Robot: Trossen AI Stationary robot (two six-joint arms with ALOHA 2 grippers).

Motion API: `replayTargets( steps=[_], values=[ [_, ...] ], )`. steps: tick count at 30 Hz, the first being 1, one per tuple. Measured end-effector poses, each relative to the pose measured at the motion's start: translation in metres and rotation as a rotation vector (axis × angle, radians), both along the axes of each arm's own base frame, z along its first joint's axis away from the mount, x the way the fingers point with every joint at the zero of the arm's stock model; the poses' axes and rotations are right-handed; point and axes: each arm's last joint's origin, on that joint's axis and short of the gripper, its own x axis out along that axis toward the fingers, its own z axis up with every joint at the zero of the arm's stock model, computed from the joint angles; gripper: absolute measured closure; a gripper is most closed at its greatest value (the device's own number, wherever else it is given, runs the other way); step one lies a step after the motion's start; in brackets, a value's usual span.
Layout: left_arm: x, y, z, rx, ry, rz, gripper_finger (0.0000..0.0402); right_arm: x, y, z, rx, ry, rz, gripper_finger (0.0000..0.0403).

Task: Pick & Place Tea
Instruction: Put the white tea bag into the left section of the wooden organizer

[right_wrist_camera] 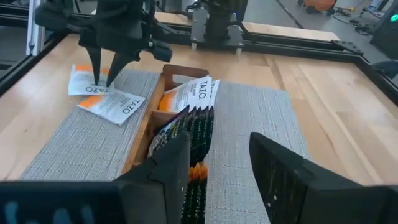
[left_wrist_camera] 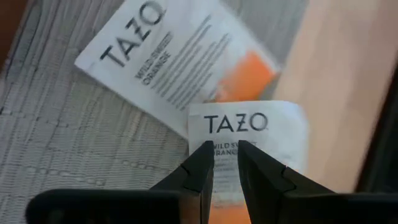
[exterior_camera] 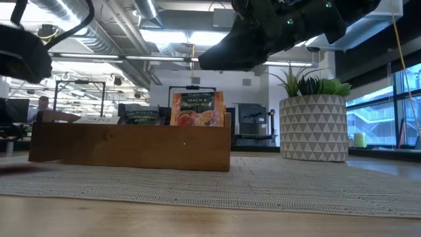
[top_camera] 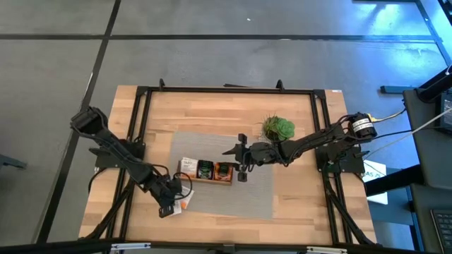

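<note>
High view: tray (top_camera: pixel 205 171) on grey mat (top_camera: pixel 233 201), three compartments of upright sachets (right_wrist_camera: pixel 189 121), white, dark and orange. Two white-orange sachets (left_wrist_camera: pixel 249 134) lie loose beside tray. Left end effector (left_wrist_camera: pixel 225 171) straddles one, fingers narrowly apart, touching; grip unclear. Right end effector (right_wrist_camera: pixel 217 165) open, empty, above tray. Plant (top_camera: pixel 277 128) partly hidden.

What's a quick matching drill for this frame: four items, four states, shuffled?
Items:
1. left gripper
2. right gripper
3. potted plant
4. wooden tray

States:
A. standing at the mat's back right corner
B. holds upright tea sachets in compartments
C. fingers down over a white-and-orange Tazo sachet at the mat's edge
D. open, hovering above the tray

Pairs: 1-C, 2-D, 3-A, 4-B
</note>
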Motion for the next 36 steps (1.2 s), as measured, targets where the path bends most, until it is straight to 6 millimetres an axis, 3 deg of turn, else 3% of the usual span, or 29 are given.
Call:
replayTargets(
  steps=[15, 25, 36],
  values=[
    [0.004, -0.004, -0.02, 0.058, 0.053, -0.012, 0.0333, 0.0, 0.0, 0.0, 0.0, 0.0, -0.001, 0.0235],
    [0.003, -0.001, -0.021, 0.113, 0.05, -0.034, 0.0395, 0.0, 0.0, 0.0, 0.0, 0.001, 0.0, 0.0235],
    [0.003, -0.001, -0.021, 0.134, 0.033, -0.06, 0.0399, 0.0, 0.0, 0.0, 0.007, -0.006, -0.002, 0.0235]
  ],
)
